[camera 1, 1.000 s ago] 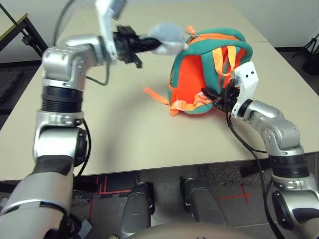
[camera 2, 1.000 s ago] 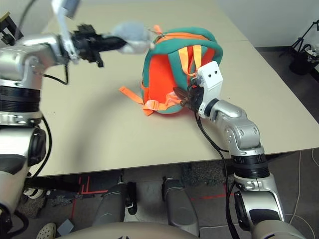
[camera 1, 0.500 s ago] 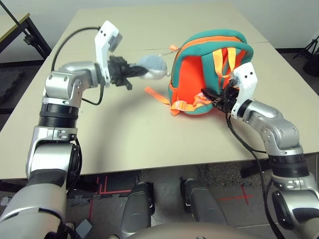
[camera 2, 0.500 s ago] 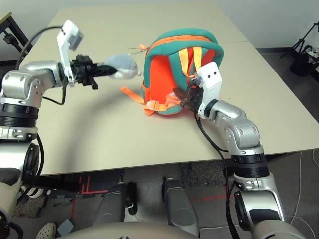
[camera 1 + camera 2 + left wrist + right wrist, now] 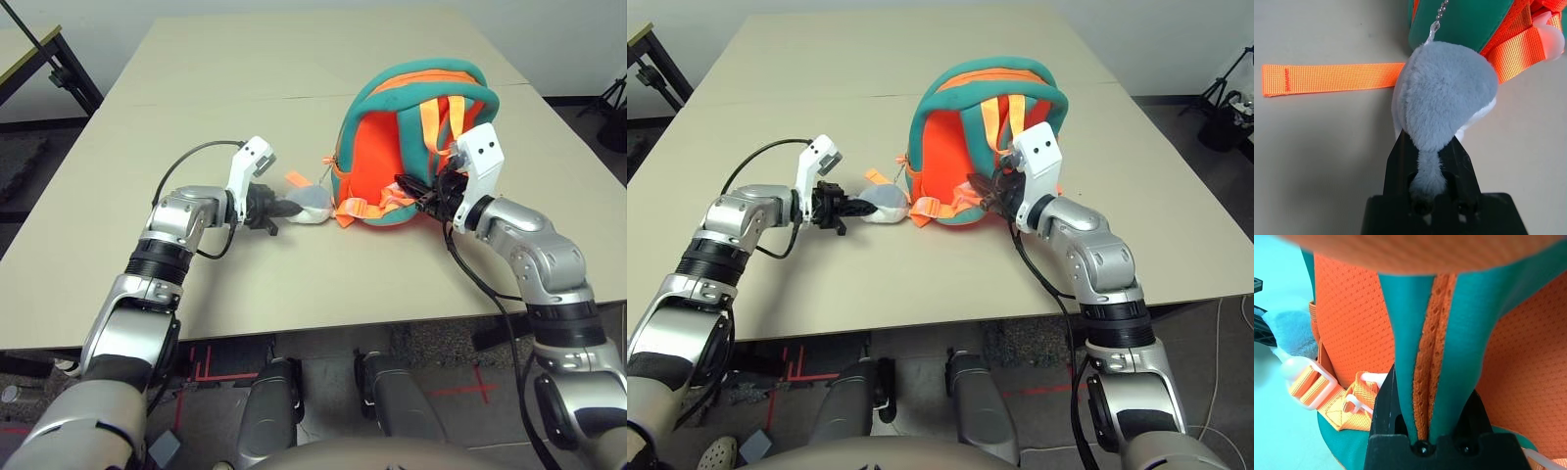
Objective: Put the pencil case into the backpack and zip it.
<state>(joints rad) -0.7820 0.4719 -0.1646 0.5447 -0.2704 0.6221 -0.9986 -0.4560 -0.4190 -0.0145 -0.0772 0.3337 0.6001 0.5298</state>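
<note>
Backpack: we see the orange and teal backpack point(image 5: 374, 152) in the upper part of the frame, right of centre in the left eye view, upright on the table point(image 5: 255, 284) with its straps facing us.
Backpack and left gripper: we have the main body just beside our left gripper point(image 5: 1429, 139), the grey plush charm point(image 5: 310, 204) between them.
Backpack and right gripper: our right gripper point(image 5: 1433, 382) touches it at the lower right of its strapped side.
Left gripper state: we keep the fingers close together, pinching the charm by its narrow end.
Right gripper state: we have the fingers a little apart, grasping the teal shoulder strap point(image 5: 1457, 347) with its orange centre band between them.
Charm: near the middle of the frame, low over the table; we see a bead chain point(image 5: 1440, 12) running from it towards the backpack.
Loose strap: we see a flat orange strap end point(image 5: 1327, 78) sticking out past the charm.
Buckle: a pale plastic buckle point(image 5: 1308, 382) sits on the orange webbing at the backpack's lower left.
</note>
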